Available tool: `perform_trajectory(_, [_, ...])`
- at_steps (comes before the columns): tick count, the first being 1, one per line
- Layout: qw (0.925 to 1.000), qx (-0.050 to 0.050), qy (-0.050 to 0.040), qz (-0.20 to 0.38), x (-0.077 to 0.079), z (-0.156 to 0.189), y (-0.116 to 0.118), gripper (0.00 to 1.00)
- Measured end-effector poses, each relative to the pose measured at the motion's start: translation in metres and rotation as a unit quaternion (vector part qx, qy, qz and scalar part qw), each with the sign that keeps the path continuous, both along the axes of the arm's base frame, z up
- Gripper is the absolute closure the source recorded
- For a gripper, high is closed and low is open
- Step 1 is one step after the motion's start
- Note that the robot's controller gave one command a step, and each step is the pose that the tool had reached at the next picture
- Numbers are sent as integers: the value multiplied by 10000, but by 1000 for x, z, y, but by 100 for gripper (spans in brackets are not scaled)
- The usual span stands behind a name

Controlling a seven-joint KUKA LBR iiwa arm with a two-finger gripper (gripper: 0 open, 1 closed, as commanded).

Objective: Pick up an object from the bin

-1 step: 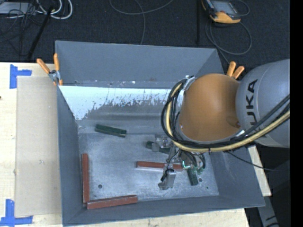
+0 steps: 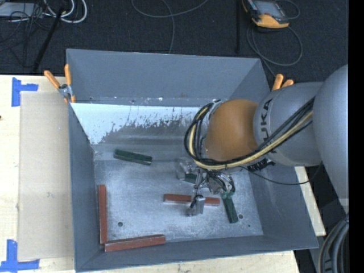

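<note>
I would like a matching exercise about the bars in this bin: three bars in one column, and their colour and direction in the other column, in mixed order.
Bars:
1. middle bar, below the gripper
2. bar along the view's left wall
3. bar nearest the back wall

Colour and direction:
a. dark green, lying almost crosswise
b. brown, lying crosswise
c. brown, running front to back

Pairs: 1-b, 2-c, 3-a.

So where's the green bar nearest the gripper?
In the view's right half, the green bar lies slanted right of the gripper, by the right end of the middle brown bar.
</note>
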State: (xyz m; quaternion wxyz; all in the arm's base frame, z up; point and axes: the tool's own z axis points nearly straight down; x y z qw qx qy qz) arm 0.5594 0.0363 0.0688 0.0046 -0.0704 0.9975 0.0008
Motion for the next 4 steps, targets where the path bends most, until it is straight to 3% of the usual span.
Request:
perform_trajectory(1, [9985,-6,61,-536,-37,31,6,0])
perform_trajectory(2, [9914,-5,67,-1306,-60,30,14,0])
perform_trajectory(3, [9915,1,17,-1302,-26,1,-4,0])
perform_trajectory(4, [9903,-5,74,-1387,-60,0,7,0])
